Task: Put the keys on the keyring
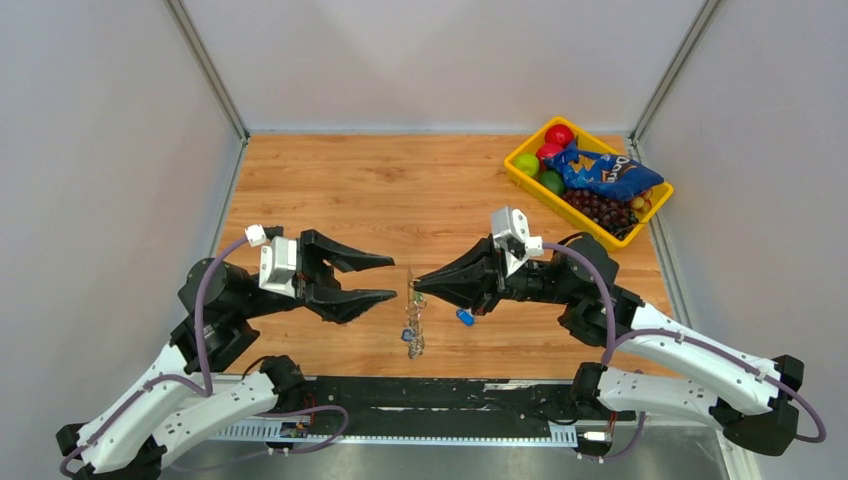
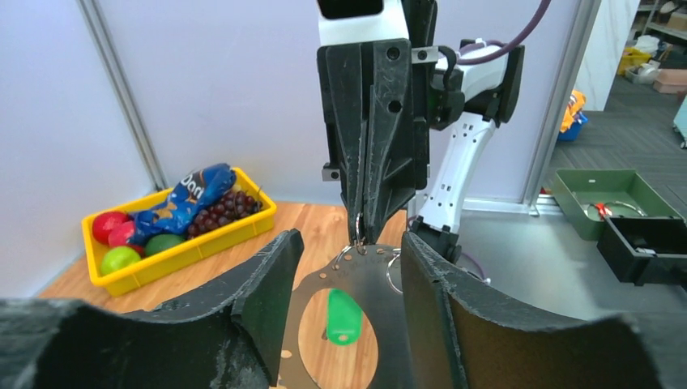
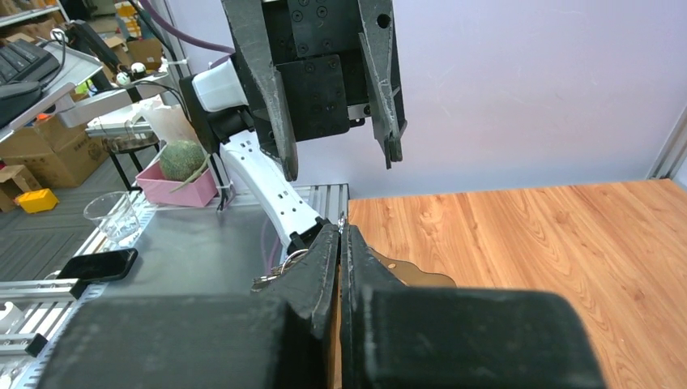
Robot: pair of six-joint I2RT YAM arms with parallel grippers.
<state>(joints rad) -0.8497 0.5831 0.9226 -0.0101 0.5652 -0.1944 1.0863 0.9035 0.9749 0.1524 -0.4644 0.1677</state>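
My right gripper (image 1: 416, 285) is shut on the keyring (image 2: 359, 229), a thin silver ring pinched at its fingertips above the table. A flat metal plate with small holes (image 2: 369, 271) and more rings hang from it, with a chain and keys trailing down (image 1: 412, 335). A green-capped key (image 2: 342, 316) shows through the plate's oval cutout. A blue-capped key (image 1: 465, 317) lies on the table under the right gripper. My left gripper (image 1: 385, 280) is open and empty, facing the ring from the left, its fingers (image 2: 267, 284) either side of the plate. In the right wrist view the right gripper (image 3: 340, 231) is shut, with a ring (image 3: 283, 266) beside it.
A yellow tray (image 1: 525, 178) with fruit, grapes and a blue snack bag stands at the back right. The wooden tabletop (image 1: 380, 190) is walled by white panels on three sides. A metal rail (image 1: 430, 395) runs along the near edge.
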